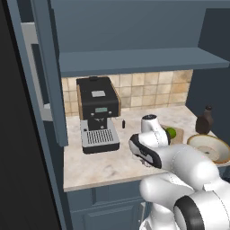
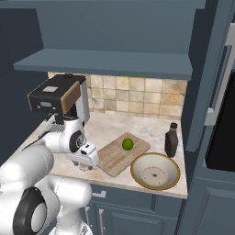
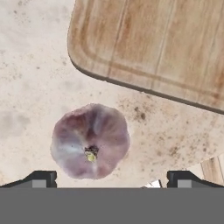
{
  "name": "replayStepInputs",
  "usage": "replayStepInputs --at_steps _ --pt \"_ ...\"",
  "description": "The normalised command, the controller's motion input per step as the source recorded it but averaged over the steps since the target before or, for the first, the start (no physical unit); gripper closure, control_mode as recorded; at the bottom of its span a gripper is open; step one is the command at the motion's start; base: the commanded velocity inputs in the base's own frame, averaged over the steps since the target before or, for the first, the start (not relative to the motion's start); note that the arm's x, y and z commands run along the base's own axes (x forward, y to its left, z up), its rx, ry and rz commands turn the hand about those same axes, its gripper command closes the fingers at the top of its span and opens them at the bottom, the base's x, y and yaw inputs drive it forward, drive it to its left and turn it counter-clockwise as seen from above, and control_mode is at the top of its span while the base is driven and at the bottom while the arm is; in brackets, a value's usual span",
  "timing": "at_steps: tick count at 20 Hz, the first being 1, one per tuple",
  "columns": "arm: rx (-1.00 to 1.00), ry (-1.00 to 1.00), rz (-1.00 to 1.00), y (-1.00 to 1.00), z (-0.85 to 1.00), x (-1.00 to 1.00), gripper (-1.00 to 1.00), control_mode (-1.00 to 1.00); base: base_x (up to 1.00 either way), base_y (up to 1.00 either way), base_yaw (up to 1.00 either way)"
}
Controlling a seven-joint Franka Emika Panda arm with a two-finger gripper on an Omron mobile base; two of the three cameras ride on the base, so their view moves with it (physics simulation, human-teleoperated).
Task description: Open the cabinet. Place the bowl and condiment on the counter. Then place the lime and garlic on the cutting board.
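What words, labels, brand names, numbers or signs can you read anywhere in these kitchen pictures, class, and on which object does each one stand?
None can be read.
Small dark brown condiment bottle: its lighter label band shows no legible text.
Black and silver coffee machine: a pale display panel and a light top plate, both too small and blurred to read.
Light-brown wooden cutting board, cream bowl with tan rim, round green lime, pale lilac garlic bulb: no readable markings.
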Motion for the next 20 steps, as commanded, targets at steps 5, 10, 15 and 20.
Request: replayStepInputs --at_steps 5,10,15,20 --pt "0.06 -0.05 0.00 0.00 -0.25 0.00 -1.00 -1.00 0.00 0.00 0.00" --pt "0.02 -0.03 0.01 0.00 -0.39 0.00 -1.00 -1.00 0.00 0.00 0.00" --pt "0.00 0.00 0.01 0.00 -0.46 0.00 -1.00 -1.00 0.00 0.00 0.00" --pt "0.00 0.00 0.00 0.00 -0.40 0.00 1.00 -1.00 0.00 0.00 0.00"
